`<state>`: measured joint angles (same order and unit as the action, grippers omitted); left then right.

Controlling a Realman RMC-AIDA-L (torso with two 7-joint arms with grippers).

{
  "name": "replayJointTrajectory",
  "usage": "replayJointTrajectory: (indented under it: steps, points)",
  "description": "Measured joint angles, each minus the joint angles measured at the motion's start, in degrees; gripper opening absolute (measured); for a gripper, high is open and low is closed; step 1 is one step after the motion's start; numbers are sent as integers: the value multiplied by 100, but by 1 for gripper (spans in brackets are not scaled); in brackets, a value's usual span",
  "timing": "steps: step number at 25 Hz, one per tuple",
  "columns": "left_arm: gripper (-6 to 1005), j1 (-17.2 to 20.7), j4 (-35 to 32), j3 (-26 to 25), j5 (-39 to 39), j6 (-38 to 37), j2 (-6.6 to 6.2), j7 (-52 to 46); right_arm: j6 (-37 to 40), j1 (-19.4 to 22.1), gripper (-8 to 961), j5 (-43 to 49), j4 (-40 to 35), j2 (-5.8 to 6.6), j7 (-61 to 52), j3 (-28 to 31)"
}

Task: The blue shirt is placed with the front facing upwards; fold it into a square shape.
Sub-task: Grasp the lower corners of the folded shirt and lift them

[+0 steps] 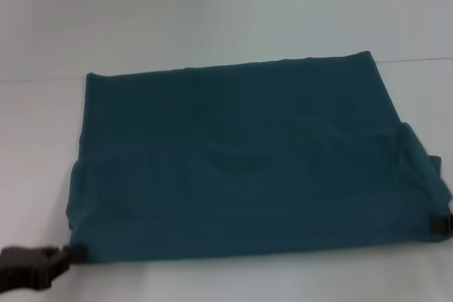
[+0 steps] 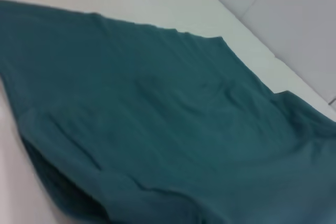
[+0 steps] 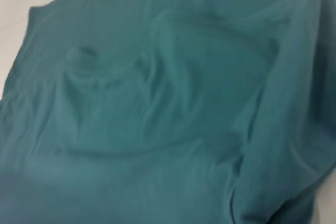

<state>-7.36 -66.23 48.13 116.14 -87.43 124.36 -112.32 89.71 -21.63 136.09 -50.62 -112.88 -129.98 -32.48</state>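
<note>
Across mid-frame the blue shirt (image 1: pixel 241 160) lay half-folded; the left end effector (image 1: pixel 71 254) and right end effector (image 1: pixel 440 223) pinched its lower corners. Next judged: another fold.

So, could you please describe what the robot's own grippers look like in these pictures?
Only the tips show, in the head view. The left gripper is a dark, almost black, blocky piece with a stepped outline. The right gripper shows just a small dark, squarish end. No cables, markings or arm links are visible, and neither wrist view shows fingers.
</note>
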Motion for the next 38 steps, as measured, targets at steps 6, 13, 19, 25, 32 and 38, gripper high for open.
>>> replayJointTrajectory:
  steps: [6, 13, 19, 25, 32, 38]
  points:
    - [7, 353, 5, -82, -105, -490, 14, -30, 135, 195, 70, 1, -1, 34, 81, 107]
    - [6, 631, 15, -153, -232, -854, 32, -40, 309, 401, 71, 1, -1, 42, 208, 218]
    - [6, 708, 15, -155, -228, -914, 30, -55, 376, 623, 70, -3, 5, 10, 247, 283]
    - [7, 713, 15, -155, -198, -942, 27, -103, 437, 761, 70, 0, 7, -33, 349, 450]
    - [6, 780, 8, -160, -203, -1045, 27, -129, 495, 799, 71, 4, 8, -41, 363, 497]
    - [6, 802, 6, -256, -222, -1101, 27, -132, 539, 807, 71, 6, 8, -42, 363, 498]
